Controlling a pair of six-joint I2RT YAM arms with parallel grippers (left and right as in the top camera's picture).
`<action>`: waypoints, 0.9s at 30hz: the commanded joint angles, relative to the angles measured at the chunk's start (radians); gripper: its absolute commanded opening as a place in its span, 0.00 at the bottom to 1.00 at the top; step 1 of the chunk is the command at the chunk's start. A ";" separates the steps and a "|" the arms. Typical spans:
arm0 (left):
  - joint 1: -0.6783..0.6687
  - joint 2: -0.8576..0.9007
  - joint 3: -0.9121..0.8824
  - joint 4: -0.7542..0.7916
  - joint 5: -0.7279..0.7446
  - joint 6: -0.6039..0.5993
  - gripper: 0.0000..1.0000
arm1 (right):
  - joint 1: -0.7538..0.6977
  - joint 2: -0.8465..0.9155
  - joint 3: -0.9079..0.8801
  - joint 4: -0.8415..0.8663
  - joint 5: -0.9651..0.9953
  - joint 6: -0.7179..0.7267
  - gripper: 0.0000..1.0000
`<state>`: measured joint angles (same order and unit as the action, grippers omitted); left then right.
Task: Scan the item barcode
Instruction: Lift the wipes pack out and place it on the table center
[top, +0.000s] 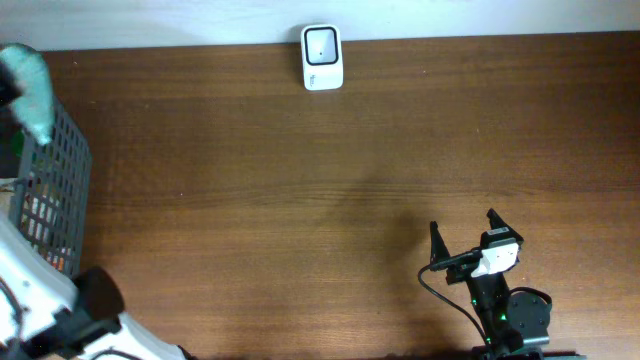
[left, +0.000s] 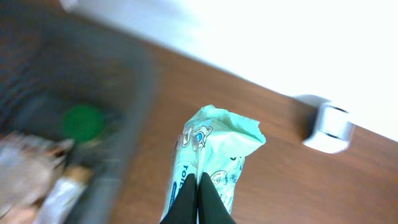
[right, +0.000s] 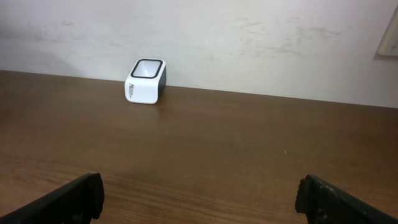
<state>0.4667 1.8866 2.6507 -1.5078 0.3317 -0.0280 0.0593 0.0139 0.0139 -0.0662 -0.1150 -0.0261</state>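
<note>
The left end effector (left: 199, 186) is found clamped on a mint-green packet (left: 217, 146), a grey basket (left: 134, 87) noted at its left; the right end effector (top: 462, 224) is seen apart and empty, the white scanner (right: 146, 81) placed well ahead of it

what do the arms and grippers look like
The right arm is black, with a white block near the wrist, a green light and a looping black cable. The right gripper has two pointed black fingers. The left arm has white casing and a black joint. The left gripper is slim and black.
</note>
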 joint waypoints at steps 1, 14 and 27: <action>-0.148 -0.072 0.023 -0.037 0.023 -0.013 0.00 | -0.002 -0.005 -0.008 0.000 -0.005 0.004 0.98; -0.704 0.027 -0.398 0.005 -0.140 -0.163 0.00 | -0.002 -0.005 -0.008 0.000 -0.006 0.004 0.98; -0.975 0.102 -1.059 0.608 -0.538 -0.500 0.00 | -0.002 -0.005 -0.008 0.000 -0.006 0.004 0.98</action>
<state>-0.4629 1.9789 1.6382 -0.9478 0.0025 -0.4313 0.0593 0.0139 0.0139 -0.0662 -0.1150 -0.0261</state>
